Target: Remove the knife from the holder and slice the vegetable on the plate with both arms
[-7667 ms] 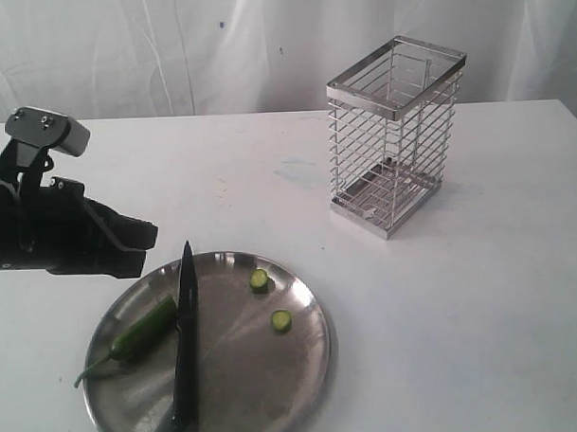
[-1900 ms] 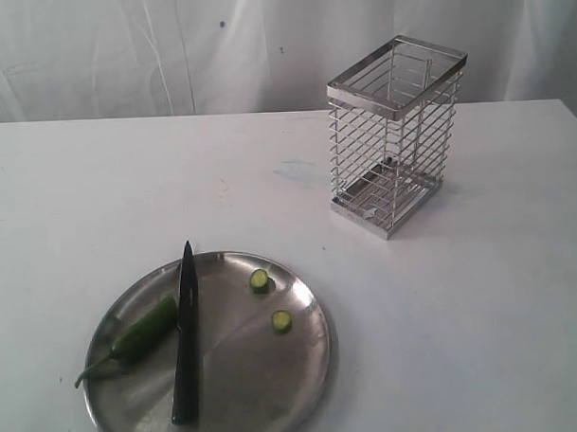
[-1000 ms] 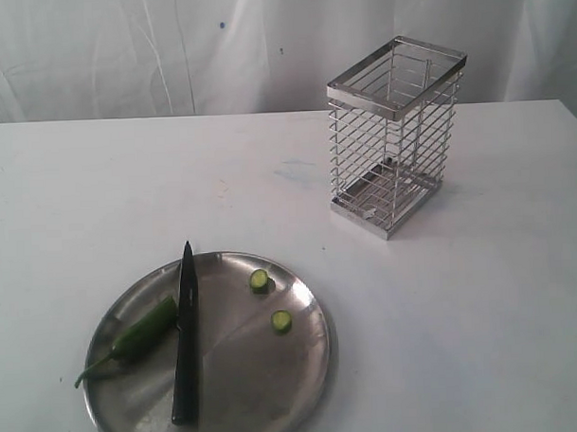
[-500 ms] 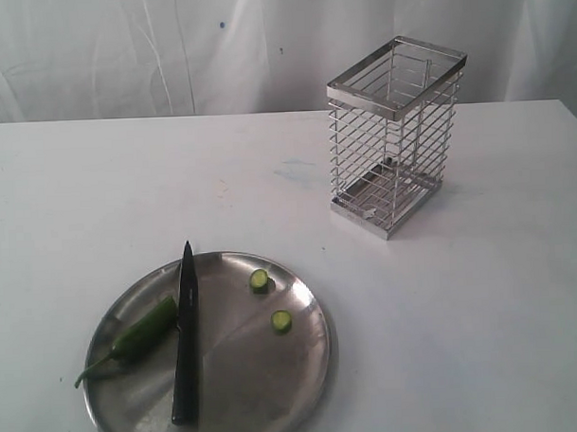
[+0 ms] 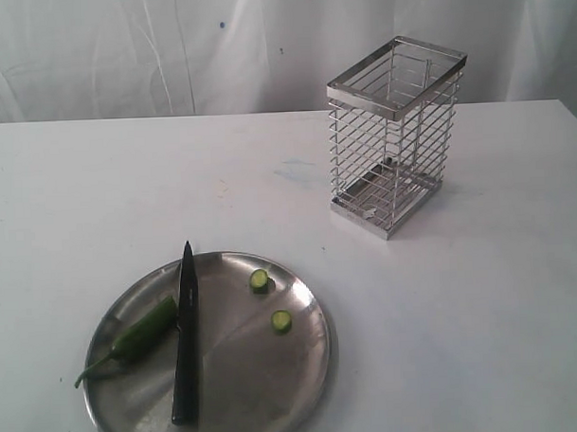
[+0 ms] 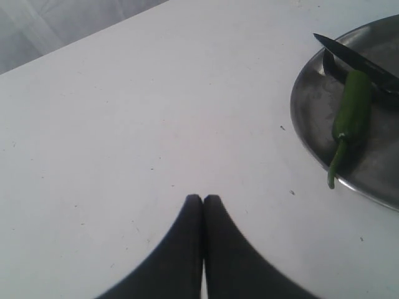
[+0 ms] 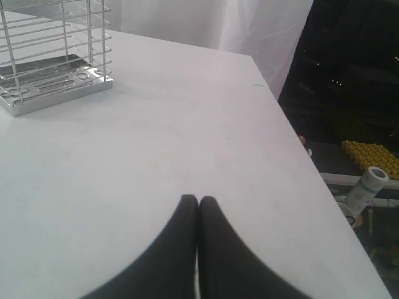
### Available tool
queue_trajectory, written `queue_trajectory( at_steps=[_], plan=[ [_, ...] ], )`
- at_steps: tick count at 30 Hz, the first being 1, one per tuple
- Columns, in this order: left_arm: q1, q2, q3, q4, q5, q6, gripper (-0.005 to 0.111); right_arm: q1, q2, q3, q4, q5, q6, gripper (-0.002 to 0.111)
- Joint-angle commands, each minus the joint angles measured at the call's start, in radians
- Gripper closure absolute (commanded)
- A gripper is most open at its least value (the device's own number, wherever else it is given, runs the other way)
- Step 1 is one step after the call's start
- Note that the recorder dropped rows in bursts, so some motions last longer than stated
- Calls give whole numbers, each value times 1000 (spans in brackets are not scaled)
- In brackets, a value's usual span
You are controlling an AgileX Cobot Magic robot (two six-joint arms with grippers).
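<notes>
We log: white table (image 5: 463, 314) | holder (image 5: 397, 136) upright at right, well apart from plate (image 5: 247, 388) at front left | left gripper (image 6: 203, 198) clenched, empty, near plate | right gripper (image 7: 198, 199) clenched, empty, near holder | knife (image 5: 185, 348) flat on plate | vegetable (image 5: 146, 330) just beside blade, stem at rim | two slices (image 5: 259, 280) on plate, right of knife
</notes>
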State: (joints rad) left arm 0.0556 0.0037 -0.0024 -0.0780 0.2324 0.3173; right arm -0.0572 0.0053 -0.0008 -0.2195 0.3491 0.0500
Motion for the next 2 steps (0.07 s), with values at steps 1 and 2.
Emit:
queue_trajectory(
  at_steps=[1,2],
  plan=[
    [2,-4,2,-11,1,0,107,7,-5,1,-7,2,4,108],
    [2,-4,2,-11,1,0,107,7,-5,1,-7,2,4,108]
  ],
)
